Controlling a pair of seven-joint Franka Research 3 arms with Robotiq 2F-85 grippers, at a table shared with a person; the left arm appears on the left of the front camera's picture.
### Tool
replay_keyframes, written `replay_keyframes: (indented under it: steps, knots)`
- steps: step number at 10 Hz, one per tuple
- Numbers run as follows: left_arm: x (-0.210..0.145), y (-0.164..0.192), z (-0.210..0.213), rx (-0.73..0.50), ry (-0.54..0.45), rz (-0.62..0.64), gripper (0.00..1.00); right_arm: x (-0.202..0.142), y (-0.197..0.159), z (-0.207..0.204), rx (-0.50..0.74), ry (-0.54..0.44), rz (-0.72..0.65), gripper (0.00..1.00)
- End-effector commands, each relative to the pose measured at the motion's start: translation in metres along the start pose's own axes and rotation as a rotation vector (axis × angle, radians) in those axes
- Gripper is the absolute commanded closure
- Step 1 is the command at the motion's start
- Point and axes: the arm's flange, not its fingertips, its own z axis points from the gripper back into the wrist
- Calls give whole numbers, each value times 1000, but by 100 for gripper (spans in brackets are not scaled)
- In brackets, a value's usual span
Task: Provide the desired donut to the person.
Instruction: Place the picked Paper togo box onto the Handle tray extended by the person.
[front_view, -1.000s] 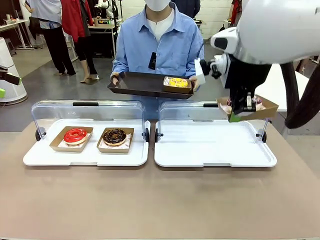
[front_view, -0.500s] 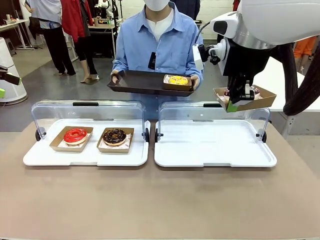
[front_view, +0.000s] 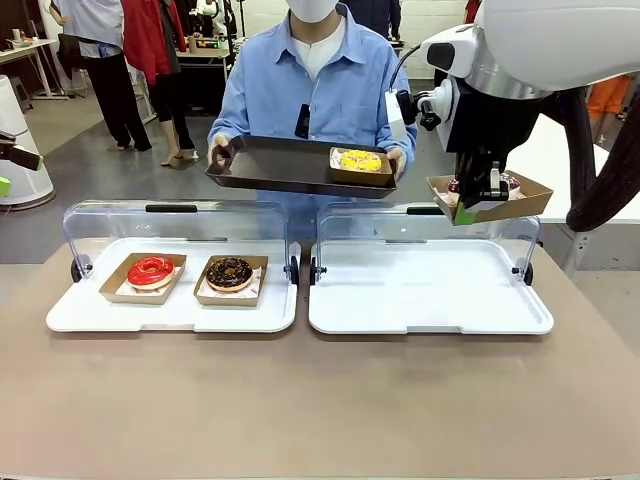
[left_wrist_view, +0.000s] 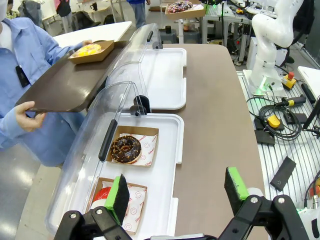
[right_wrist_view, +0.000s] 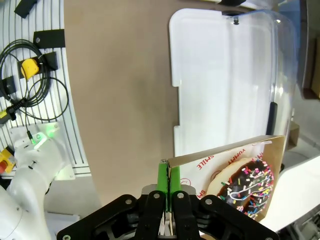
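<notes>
The right pincer (front_view: 487, 207) grips a cardboard tray (front_view: 530, 203) with the sprinkled donut (right_wrist_view: 246, 187), aloft over the bare right case (front_view: 430, 290); left pincer (left_wrist_view: 177, 192) gapes wide; two donuts sit in the left case (front_view: 172, 310), one on the person's (front_view: 315, 85) brown tray (front_view: 270, 165), which has lifted slightly.

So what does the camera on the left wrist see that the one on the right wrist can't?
The left wrist view takes in the person holding a dark tray with a yellow donut, plus the chocolate donut and red donut in the white tray. Its left gripper is open and holds nothing.

The right wrist view gives a close look at the right gripper, shut on the edge of a cardboard tray carrying a sprinkled donut.

Both take in the brown tabletop and the other white tray, which has no donut on it.
</notes>
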Motion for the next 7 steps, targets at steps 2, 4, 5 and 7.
replay_keyframes:
  steps: [2,4,5,7]
  knots:
    - [1,-1,2,-2,-5,-3,0,-1,3,-1,-3,7,-5,100]
    - [1,-1,2,-2,-5,-3,0,-1,3,-1,-3,7,-5,100]
    - [1,-1,2,-2,-5,-3,0,-1,3,-1,-3,7,-5,100]
    - [1,-1,2,-2,-5,-3,0,-1,3,-1,-3,7,-5,100]
